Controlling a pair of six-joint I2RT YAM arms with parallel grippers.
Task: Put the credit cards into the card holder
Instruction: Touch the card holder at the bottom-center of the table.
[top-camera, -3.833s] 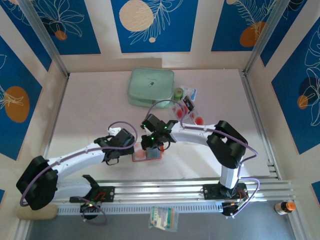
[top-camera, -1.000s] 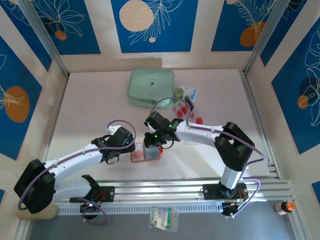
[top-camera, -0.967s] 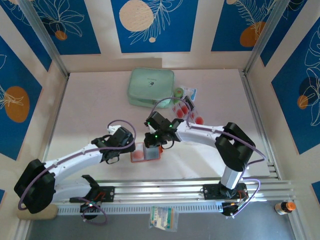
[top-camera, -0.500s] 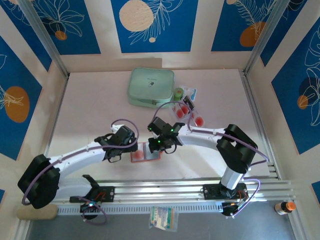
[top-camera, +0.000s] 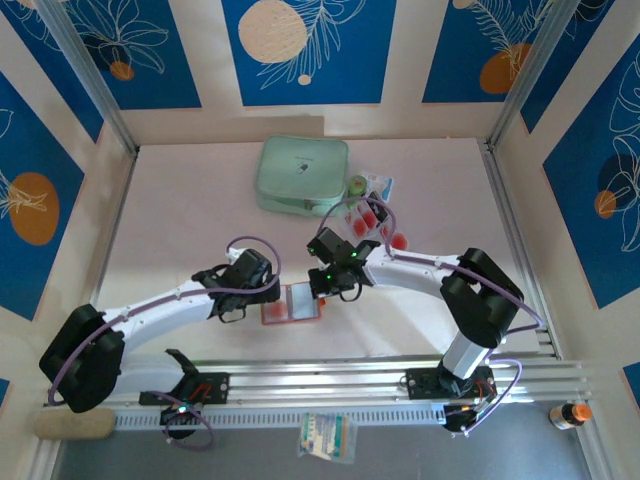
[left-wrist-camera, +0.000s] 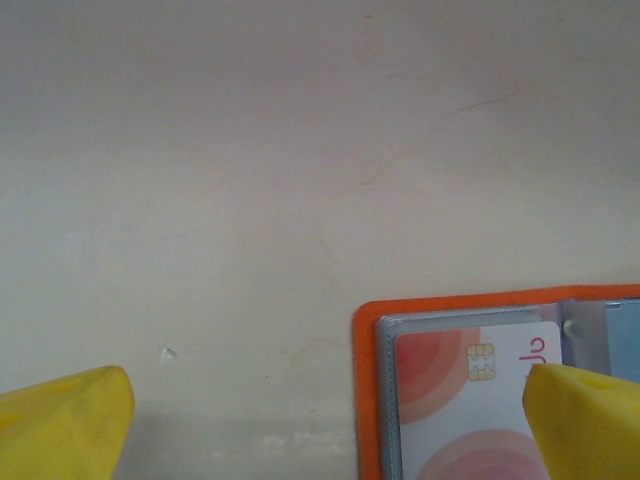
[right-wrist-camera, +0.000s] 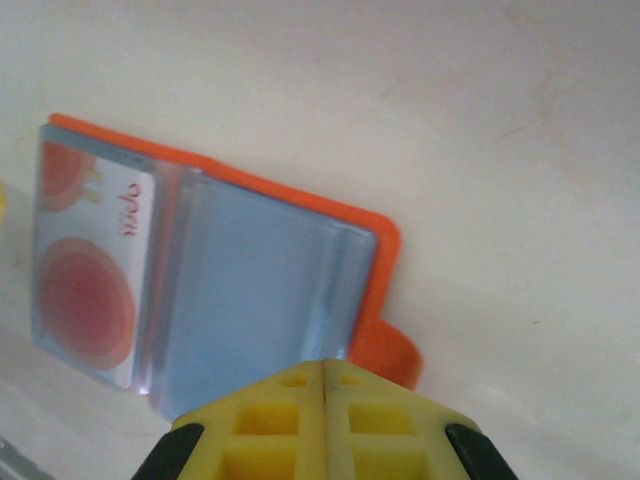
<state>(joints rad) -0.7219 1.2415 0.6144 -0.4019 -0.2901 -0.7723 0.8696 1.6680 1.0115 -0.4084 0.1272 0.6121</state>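
The orange-red card holder (top-camera: 293, 303) lies open on the table between my two grippers. One pale credit card (left-wrist-camera: 470, 395) with red circles sits in its left clear pocket (right-wrist-camera: 95, 265); the right pocket (right-wrist-camera: 260, 290) looks bare. The snap tab (right-wrist-camera: 385, 355) sticks out at the right. My left gripper (left-wrist-camera: 325, 430) is open, low over the table, its fingertips (left-wrist-camera: 60, 425) straddling the holder's left corner. Just past the holder's right edge, my right gripper (right-wrist-camera: 325, 385) is shut with nothing in it. More credit cards (top-camera: 372, 218) lie behind it.
A mint-green zip case (top-camera: 303, 175) sits at the back centre, with a clear tray (top-camera: 380, 186) and a small green item (top-camera: 357, 184) to its right. Aluminium rails (top-camera: 330, 385) run along the near edge. The right arm's elbow (top-camera: 485, 300) stands right of the holder.
My right gripper has drawn back to the right, off the holder, which now lies uncovered and open. The left gripper has edged slightly toward the holder.
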